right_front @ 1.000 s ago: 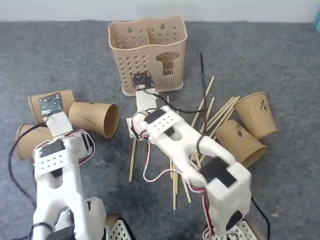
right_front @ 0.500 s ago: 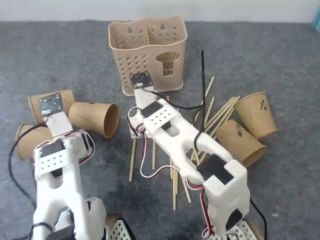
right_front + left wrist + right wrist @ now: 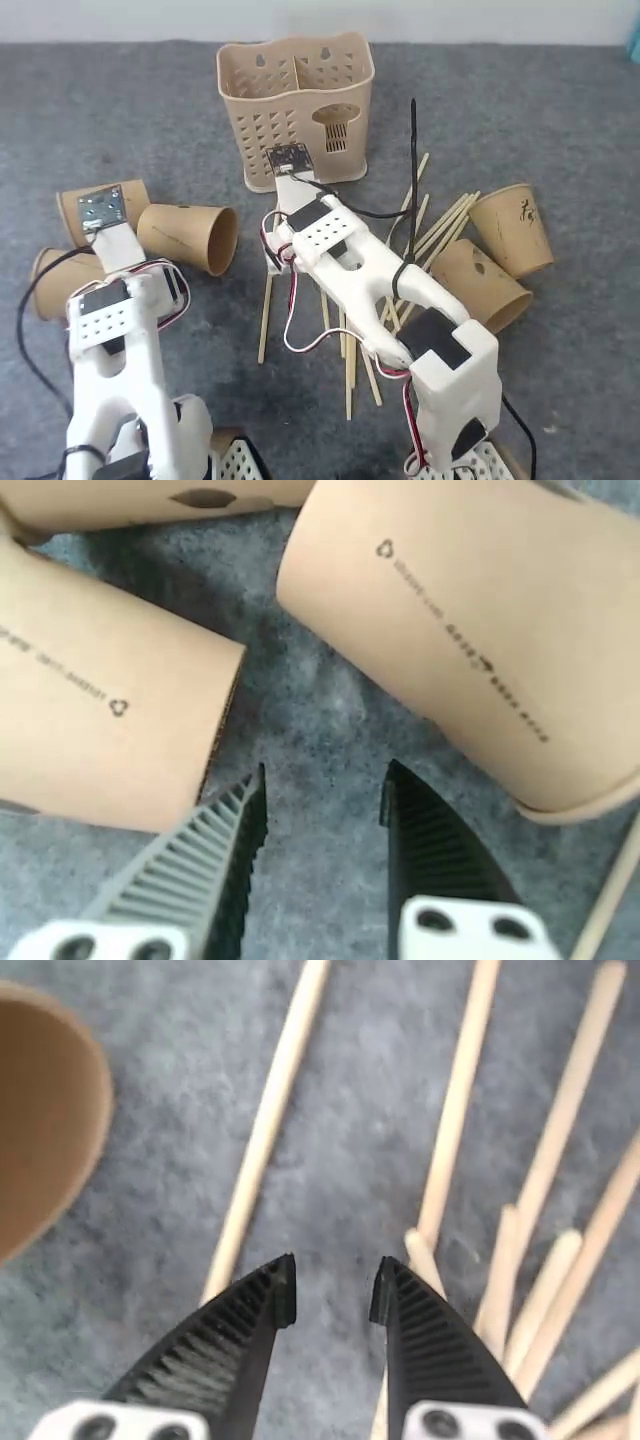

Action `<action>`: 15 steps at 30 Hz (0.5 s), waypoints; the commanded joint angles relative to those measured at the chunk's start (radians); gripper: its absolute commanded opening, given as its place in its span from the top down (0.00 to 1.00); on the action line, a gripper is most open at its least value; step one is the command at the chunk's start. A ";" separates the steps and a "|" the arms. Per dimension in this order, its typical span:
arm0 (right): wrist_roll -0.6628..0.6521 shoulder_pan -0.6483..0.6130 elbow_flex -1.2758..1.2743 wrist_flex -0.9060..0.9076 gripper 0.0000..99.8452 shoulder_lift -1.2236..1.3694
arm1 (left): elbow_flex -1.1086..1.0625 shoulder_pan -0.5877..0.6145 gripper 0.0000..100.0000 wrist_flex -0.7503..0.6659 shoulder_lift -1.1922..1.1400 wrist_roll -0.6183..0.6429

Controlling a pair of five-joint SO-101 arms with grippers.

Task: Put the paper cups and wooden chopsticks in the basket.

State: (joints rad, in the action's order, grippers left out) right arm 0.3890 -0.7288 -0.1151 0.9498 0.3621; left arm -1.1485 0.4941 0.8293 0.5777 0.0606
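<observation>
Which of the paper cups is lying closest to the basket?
The cup in the left group whose open mouth faces the chopsticks. It lies just off the basket, near its front corner, while the other four cups lie farther away.

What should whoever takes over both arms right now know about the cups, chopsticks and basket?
Left gripper: fingers open, empty, above the gap between two lying paper cups.
Right gripper: fingers open, empty, above scattered chopsticks.
Basket: upright at the far side, nothing seen inside.
Three cups lie on the left, two on the right, chopsticks between them.
Done: nothing. Left: every cup and chopstick.
</observation>
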 commanded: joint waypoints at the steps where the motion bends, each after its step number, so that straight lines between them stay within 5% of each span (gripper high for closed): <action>1: -0.063 0.025 0.014 -0.073 0.87 -0.081 | 0.005 0.009 0.82 -0.028 0.035 0.015; 15: -0.196 0.159 0.011 -0.242 0.87 -0.007 | 0.005 0.009 0.82 -0.028 0.037 0.015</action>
State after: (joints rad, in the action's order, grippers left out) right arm 0.2493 -0.5969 -0.1151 0.7518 0.3636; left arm -1.1485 0.4941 0.8293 0.5777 0.0606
